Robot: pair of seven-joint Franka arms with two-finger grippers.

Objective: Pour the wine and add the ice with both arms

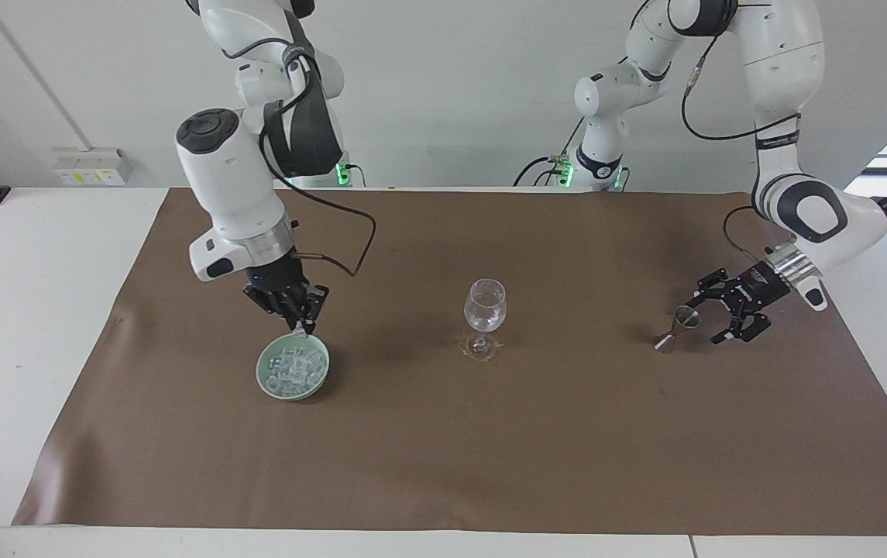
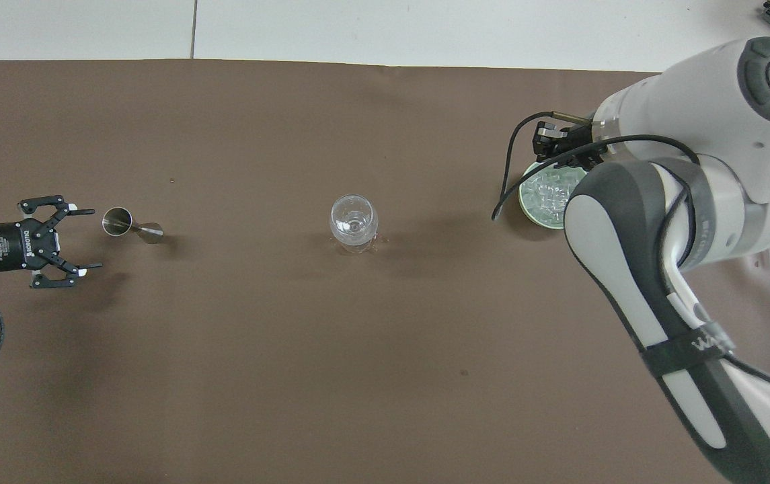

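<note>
over the ice (image 1: 293,370), right gripper (image 1: 297,318); left gripper (image 1: 734,314) beside jigger (image 1: 675,327)

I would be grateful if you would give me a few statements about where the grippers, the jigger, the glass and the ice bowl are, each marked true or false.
1. The metal jigger is clamped in the left gripper. False: it is on the brown mat, clear of the open fingers.
2. The stemmed glass stands upright between the jigger and the green bowl. True.
3. The right gripper is over the glass. False: it is over the bowl's rim nearer the robots.
4. The ice lies heaped in the bowl. True.
5. The glass lies on its side. False: it stands on its foot.
</note>
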